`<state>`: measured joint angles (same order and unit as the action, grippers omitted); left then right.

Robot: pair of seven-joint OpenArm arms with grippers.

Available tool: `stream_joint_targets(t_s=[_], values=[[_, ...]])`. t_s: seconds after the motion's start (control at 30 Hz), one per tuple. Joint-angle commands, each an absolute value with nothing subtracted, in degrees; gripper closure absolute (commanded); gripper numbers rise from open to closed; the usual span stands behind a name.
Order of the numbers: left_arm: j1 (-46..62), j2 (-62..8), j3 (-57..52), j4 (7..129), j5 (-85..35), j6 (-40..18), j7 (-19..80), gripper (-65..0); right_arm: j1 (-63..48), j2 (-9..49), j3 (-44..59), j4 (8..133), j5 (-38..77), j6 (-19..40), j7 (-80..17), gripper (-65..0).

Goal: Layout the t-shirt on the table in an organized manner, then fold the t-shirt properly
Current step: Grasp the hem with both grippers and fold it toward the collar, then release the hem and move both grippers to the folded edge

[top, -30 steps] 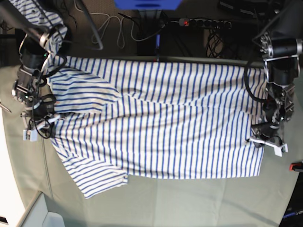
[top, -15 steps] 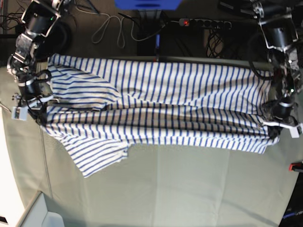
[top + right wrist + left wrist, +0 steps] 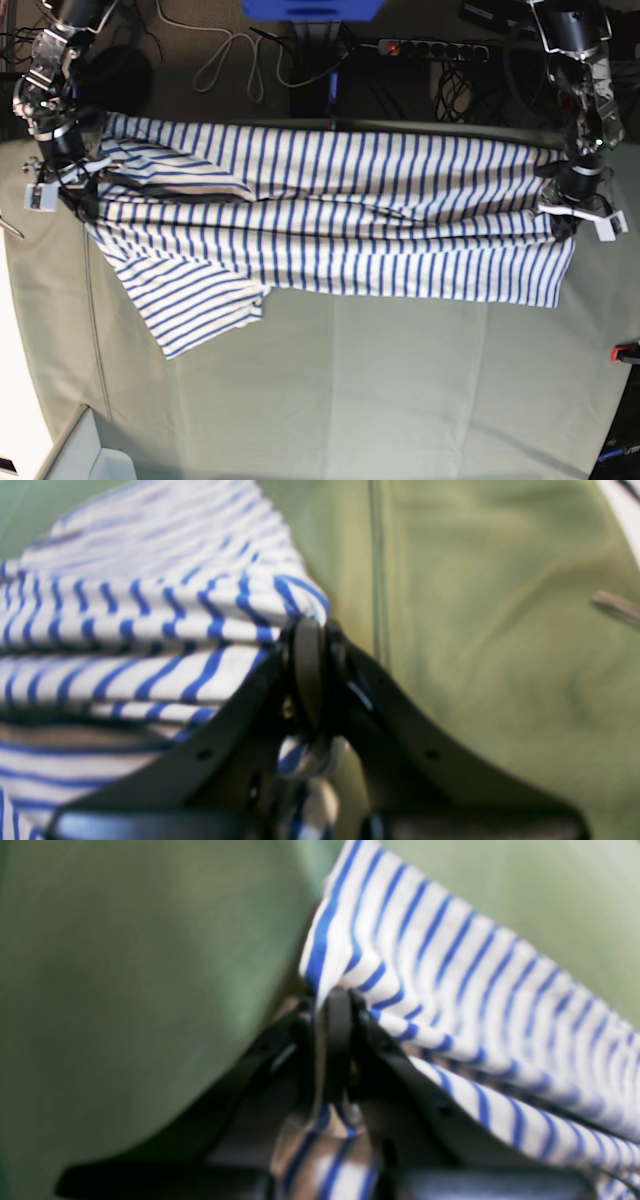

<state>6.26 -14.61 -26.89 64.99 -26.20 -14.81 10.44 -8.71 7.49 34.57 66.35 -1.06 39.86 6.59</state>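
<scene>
T-shirt (image 3: 330,225) lies stretched between both clamped tools on table (image 3: 380,400).

2 black arms (image 3: 578,60), white-tipped grippers, black looping cables.

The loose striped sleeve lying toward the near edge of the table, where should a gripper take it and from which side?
Probably at the hem corner of the white blue-striped fabric sleeve, coming from the near side over the bare pale grey-green table cloth. That corner lies flat, free of the body, with open table around it.
</scene>
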Motion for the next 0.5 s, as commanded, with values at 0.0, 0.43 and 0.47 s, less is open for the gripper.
stream_joint_targets(t_s=[0.0, 0.43, 0.47], values=[[6.5, -16.0, -27.1, 67.0, -26.6, -15.0, 9.7, -4.0, -8.7, 8.4, 34.4, 67.5, 0.0, 40.0, 8.0, -0.2], [6.1, -13.8, -35.4, 80.5, -26.6, -15.0, 19.5, -41.1, -8.0, 6.8, 39.1, 73.5, 0.3, 40.0, 8.5, -31.5], [4.9, -13.8, -35.9, 80.6, -26.6, -15.0, 19.5, -41.1, -7.2, 6.6, 39.4, 74.6, 0.3, 40.0, 8.1, -31.5]])
